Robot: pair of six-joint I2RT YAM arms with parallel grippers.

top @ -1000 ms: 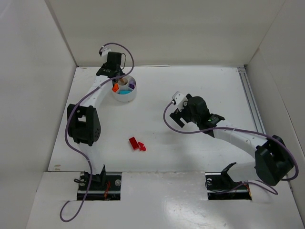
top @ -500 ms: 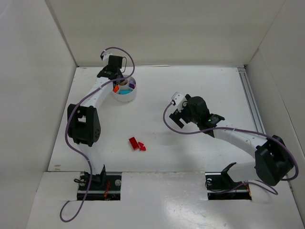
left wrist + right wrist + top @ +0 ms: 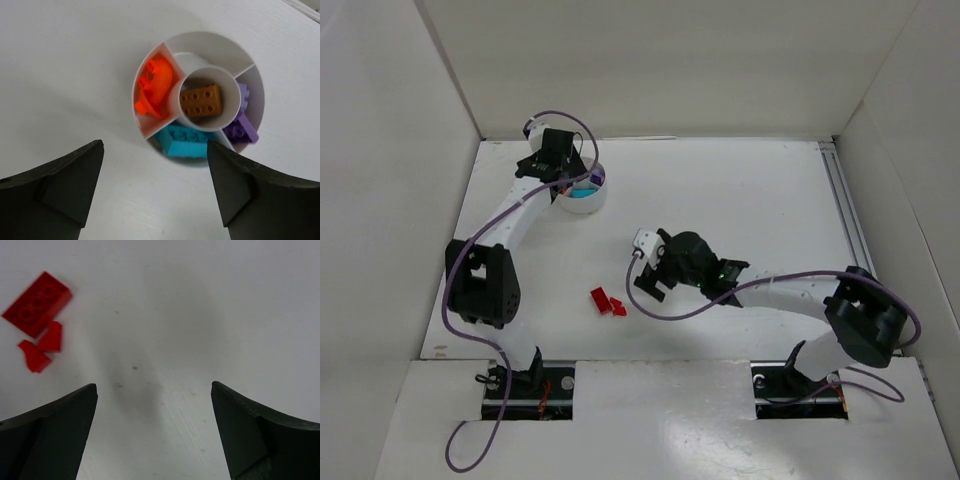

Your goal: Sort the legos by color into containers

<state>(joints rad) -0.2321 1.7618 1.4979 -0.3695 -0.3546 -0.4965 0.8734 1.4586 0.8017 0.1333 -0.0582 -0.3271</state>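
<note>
The white round dish (image 3: pixel 584 192) stands at the table's back left. Its compartments (image 3: pixel 210 39) hold orange legos (image 3: pixel 154 87), a teal brick (image 3: pixel 185 141) and purple pieces (image 3: pixel 242 122). A brown-orange brick (image 3: pixel 201 100) lies in the central well. My left gripper (image 3: pixel 560 172) hovers open just above the dish's near side (image 3: pixel 155 146), with nothing between its fingers. A red brick (image 3: pixel 37 302) and two small red pieces (image 3: pixel 50 337) lie on the table (image 3: pixel 608 302). My right gripper (image 3: pixel 650 278) is open above bare table just right of them (image 3: pixel 154 385).
White walls close in the table on the left, back and right. A metal rail (image 3: pixel 847 205) runs along the right edge. Purple cables loop off both arms. The arm bases (image 3: pixel 525 385) sit at the near edge.
My left gripper has opened, and the orange piece it carried now lies in the dish. My right arm has swung left and nearer, towards the red pieces.
</note>
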